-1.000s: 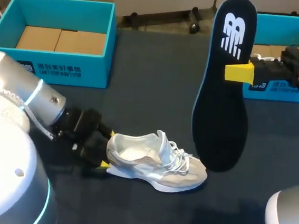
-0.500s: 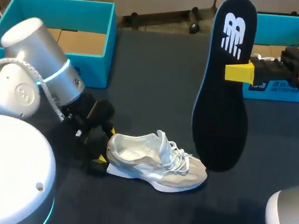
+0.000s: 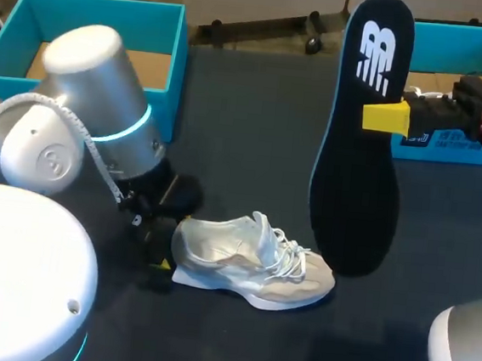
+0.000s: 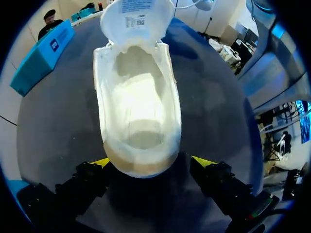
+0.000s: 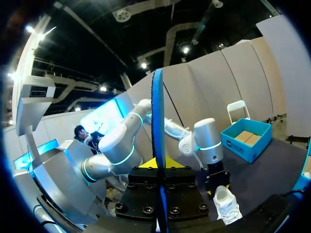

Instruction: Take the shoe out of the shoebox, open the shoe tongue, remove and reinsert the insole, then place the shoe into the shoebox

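Observation:
A white sneaker (image 3: 250, 262) lies on its sole on the dark table, toe to the right. Its tongue (image 4: 138, 17) is folded forward, and the inside (image 4: 138, 111) shows no insole. My left gripper (image 3: 161, 256) is at the heel, open, with a yellow-tipped finger (image 4: 103, 162) on each side of it. My right gripper (image 3: 384, 116) is shut on the black insole (image 3: 358, 158), holding it upright above the table to the right of the shoe. The right wrist view shows the insole (image 5: 158, 116) edge-on between the fingers, with the sneaker (image 5: 227, 204) far below.
An open teal shoebox (image 3: 112, 10) with a cardboard floor stands at the back left, behind my left arm (image 3: 93, 124). A second teal shoebox (image 3: 459, 44) stands at the back right, behind my right arm.
My left arm's elbow has swung up and to the right while its gripper stayed at the shoe's heel. The right arm and the insole have not moved.

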Controlling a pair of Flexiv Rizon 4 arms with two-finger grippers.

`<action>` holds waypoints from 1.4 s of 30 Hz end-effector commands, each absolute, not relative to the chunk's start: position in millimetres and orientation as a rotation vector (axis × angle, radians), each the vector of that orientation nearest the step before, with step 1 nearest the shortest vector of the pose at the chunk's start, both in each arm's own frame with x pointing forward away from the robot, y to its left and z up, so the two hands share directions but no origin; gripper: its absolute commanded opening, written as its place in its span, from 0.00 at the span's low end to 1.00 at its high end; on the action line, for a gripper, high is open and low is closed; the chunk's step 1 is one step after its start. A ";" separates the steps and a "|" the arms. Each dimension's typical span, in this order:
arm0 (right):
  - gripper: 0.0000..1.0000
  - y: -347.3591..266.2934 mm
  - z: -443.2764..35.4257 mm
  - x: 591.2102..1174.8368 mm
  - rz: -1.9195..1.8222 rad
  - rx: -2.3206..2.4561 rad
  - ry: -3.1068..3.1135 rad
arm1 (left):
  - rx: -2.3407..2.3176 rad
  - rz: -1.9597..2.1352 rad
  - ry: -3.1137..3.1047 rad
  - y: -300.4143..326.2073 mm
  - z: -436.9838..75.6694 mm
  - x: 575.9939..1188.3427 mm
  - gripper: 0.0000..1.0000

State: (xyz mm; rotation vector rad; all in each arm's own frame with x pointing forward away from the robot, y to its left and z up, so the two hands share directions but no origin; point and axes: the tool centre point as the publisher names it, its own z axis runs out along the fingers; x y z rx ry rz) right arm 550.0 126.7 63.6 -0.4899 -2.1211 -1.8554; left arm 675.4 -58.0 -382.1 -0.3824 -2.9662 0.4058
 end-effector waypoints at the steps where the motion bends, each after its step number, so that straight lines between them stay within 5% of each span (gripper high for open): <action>1: 0.00 129.5 65.4 554.8 -1.845 -0.485 -2.125 | -0.385 0.156 -2.991 -61.8 -375.9 680.5 1.00; 15: 0.00 129.5 65.4 554.8 -1.845 -0.485 -2.125 | -0.277 0.123 -3.016 -62.7 -380.4 691.3 1.00; 24: 0.00 129.5 65.4 554.8 -1.845 -0.485 -2.125 | -0.307 0.218 -3.015 -62.3 -326.9 690.9 1.00; 42: 0.00 129.5 65.4 554.8 -1.845 -0.485 -2.125 | -0.329 0.244 -3.068 -141.9 -335.5 703.8 1.00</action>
